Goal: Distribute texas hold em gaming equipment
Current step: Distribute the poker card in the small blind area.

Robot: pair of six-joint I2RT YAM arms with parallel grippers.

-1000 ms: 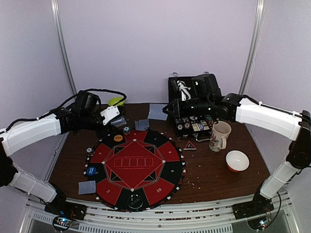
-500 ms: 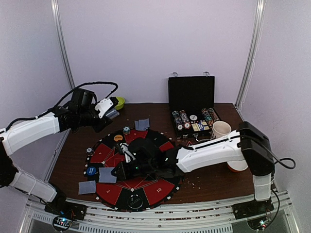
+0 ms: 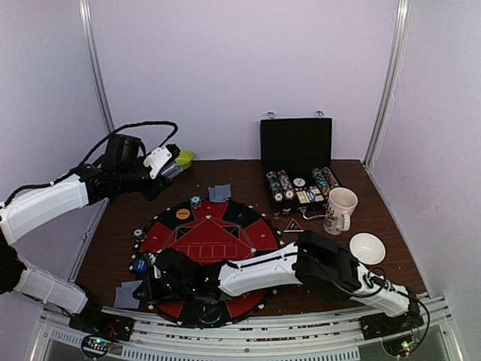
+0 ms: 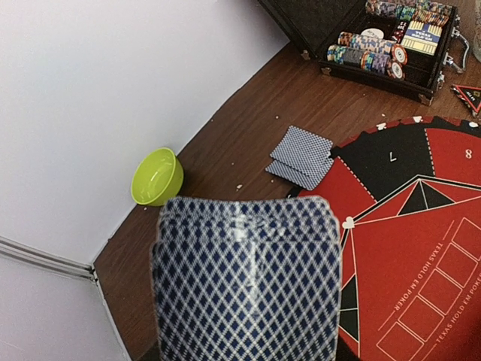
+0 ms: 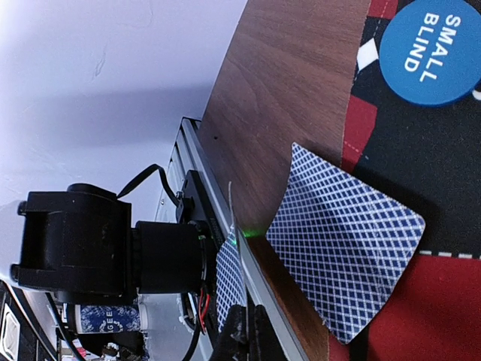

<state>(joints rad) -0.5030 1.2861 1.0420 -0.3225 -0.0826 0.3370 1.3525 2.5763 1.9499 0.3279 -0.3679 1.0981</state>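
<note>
Item one, the playing-card deck [image 4: 248,286]: it is held clear of the table at the far left. The left gripper [image 3: 169,164] has its jaws clamped across the stack. The top edges are slightly stepped, so the cards are sliding on each other.

Item two, a single card [image 5: 228,282], seen edge-on, appears pinched in the right gripper [image 5: 246,338]. Its jaws are together, low over the near-left rim of the round poker mat [image 3: 207,241].

Item three, one dealt card [image 5: 346,241] lies face down. It straddles the mat's edge and the bare table [image 3: 323,271], near the blue SMALL BLIND disc [image 5: 432,49] but apart from it.

**Handling judgement:** The cards are light, thin, flexible and slick. A card is best pinched at a short edge or corner. The deck needs a firm grip across its thickness, or it will fan out. A flat card on the table gives little to take hold of.

**Count:**
- Deck: one.
- Loose cards: one in the jaws, one dealt, and what looks like two overlapping cards [image 4: 301,154] at the mat's far edge.
- Markers: one blue disc, one orange disc [image 3: 183,213] and one red-black triangle [image 3: 293,225].
- Poker chips [image 4: 368,49]: several rows in the open black case [image 3: 297,143], number not readable.

**Surroundings:** There is one green bowl [image 4: 158,177], one white mug [image 3: 340,210] and one white-lined bowl [image 3: 353,244].
</note>
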